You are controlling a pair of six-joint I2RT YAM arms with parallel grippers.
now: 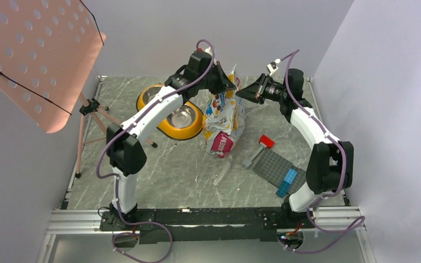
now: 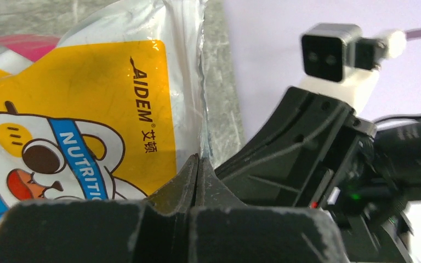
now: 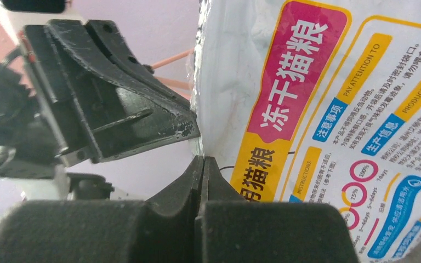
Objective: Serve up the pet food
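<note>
- Presently, no pet food is visible; judge it sealed inside the bag (image 1: 223,118), which stands on end on the desk (image 1: 170,170) between the two arms.
- Your left tool (image 2: 198,164) has its jaws pressed together on the clear seam at the bag's upper edge.
- Your right tool (image 3: 202,163) is likewise closed, and the same seam appears to run into its tips, though the film there is too thin to confirm.
- Note the key relation: the two tools meet nose to nose, just beside each other on one seam, left tool from the left, right tool from the right.
- The bag's long axis runs from the tools down to the desk.
- The yellow double bowl (image 1: 194,130) lies just beside the bag on your left arm's side, so that arm is nearer for pouring.
- Judgement: opening comes first, and a pull apart across the seam is the likely next move.
</note>
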